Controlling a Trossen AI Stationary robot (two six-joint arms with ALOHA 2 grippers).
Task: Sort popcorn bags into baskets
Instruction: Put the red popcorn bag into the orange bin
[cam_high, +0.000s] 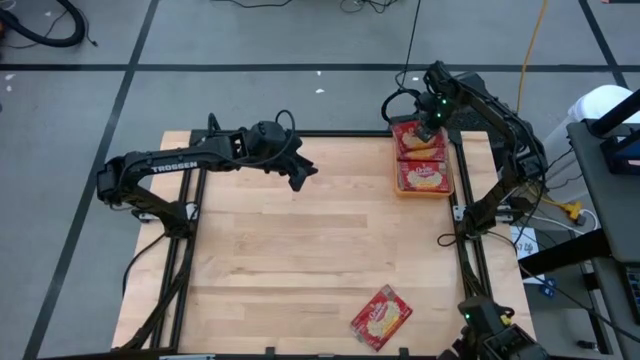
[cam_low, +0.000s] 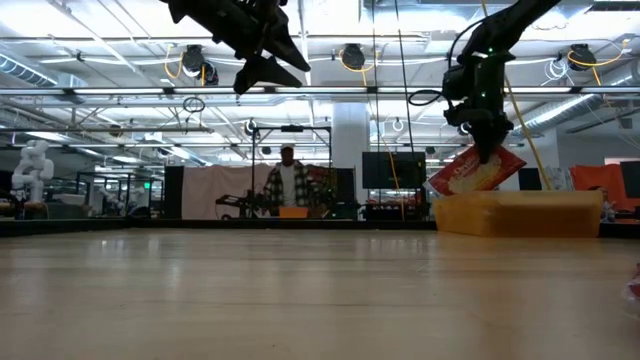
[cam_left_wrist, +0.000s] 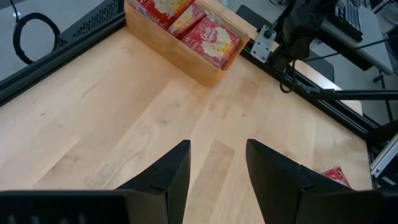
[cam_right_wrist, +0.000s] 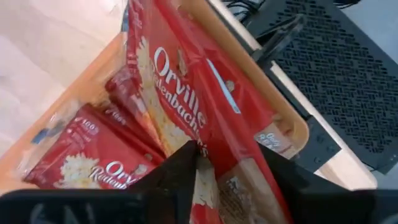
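Observation:
An orange basket (cam_high: 425, 194) stands at the table's far right edge, also in the low view (cam_low: 520, 215). My right gripper (cam_high: 430, 118) is over its far end, part open around a red popcorn bag (cam_low: 475, 170) that tilts up out of it. Another red bag (cam_high: 424, 176) lies flat in the basket's near half (cam_right_wrist: 87, 155). One more red bag (cam_high: 381, 317) lies on the table near its near edge, right of the middle. My left gripper (cam_high: 300, 172) hangs open, high over the far left part of the table (cam_low: 265, 60), holding nothing. My right gripper has the tilted popcorn bag's raised far end (cam_right_wrist: 217, 180) between its two parted fingers (cam_right_wrist: 180, 168), which come from above pointing down. The bag slopes down from the fingers (cam_low: 492, 150) into the basket; its lower end is hidden behind the basket wall.
Black frame rails (cam_high: 460, 215) run along the table's sides, close beside the basket. Bare wood fills the middle of the table (cam_high: 300, 240). A person (cam_low: 288, 185) stands far off in the room beyond the table.

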